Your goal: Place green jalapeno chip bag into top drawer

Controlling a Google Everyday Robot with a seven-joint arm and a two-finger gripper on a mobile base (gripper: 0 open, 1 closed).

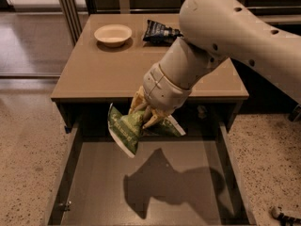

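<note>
My gripper [144,113] is shut on the green jalapeno chip bag [126,130], a crinkled light-green bag with white ends. It holds the bag in the air just in front of the tan table's front edge, over the back part of the open top drawer [146,182]. The bag hangs down and to the left of the fingers. The drawer is pulled wide out, with a flat grey-brown bottom that carries the shadow of my arm and the bag. My large white arm covers the right half of the table.
A white bowl [113,34] stands at the table's back left. A dark blue-black chip bag [159,32] lies at the back middle. The tan table top [99,74] lies behind the drawer. Speckled floor lies on both sides.
</note>
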